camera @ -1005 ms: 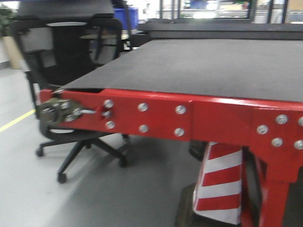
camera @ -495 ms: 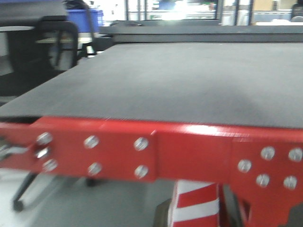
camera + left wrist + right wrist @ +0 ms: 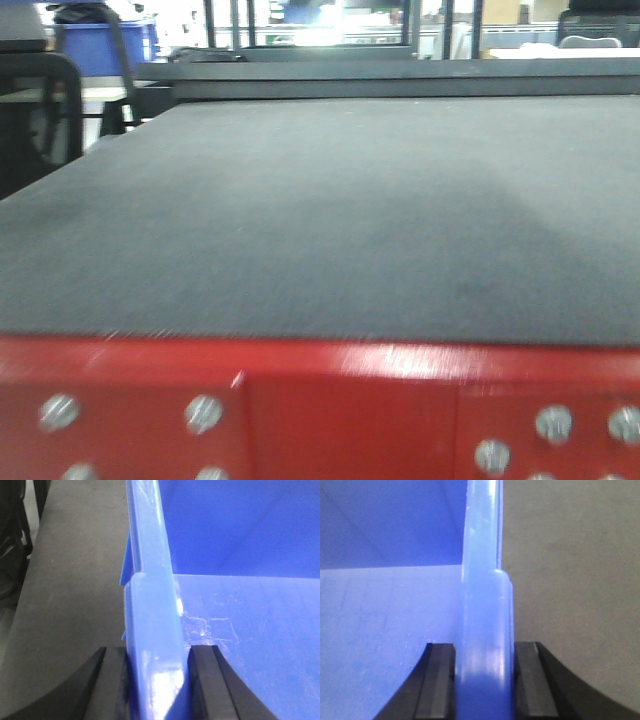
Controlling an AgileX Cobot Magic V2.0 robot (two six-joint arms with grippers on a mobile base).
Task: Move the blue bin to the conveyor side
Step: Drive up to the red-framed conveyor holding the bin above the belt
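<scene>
Both arms are on the large rectangular glossy blue plastic bin (image 3: 250,630), one at each of two opposite walls, which looks like the sensible way to carry something this wide without it tipping. The left gripper (image 3: 160,680) is clamped over the thick rolled rim, with its black pads (image 3: 116,680) pressed against the outer and inner faces. The right gripper (image 3: 484,680) pinches the other rim the same way, one pad inside the bin and one outside. Each grasp sits just behind a raised step in the rim, and I'd guess that helps stop the plastic sliding through the pads. The bin is over the dark grey matte conveyor belt (image 3: 320,220). The grey surface runs along the outside of the wall in both wrist views, but I cannot tell whether the bin rests on the belt or hangs just above it. The front view looks out over the belt and does not catch the bin. It shows only the red metal frame (image 3: 340,410) along the belt's near edge, with its round silver screws (image 3: 203,412). A second blue crate (image 3: 100,45) stands well beyond the belt's far left corner. The conveyor is in sight from here, but both grippers still hold the bin, so the carry appears to be unfinished. The held bin is a saturated blue with smooth, shiny walls that catch the light along the rim. Its floor shows faint pale scuffs near the left wall, and it is empty as far as the wrist views reach.
</scene>
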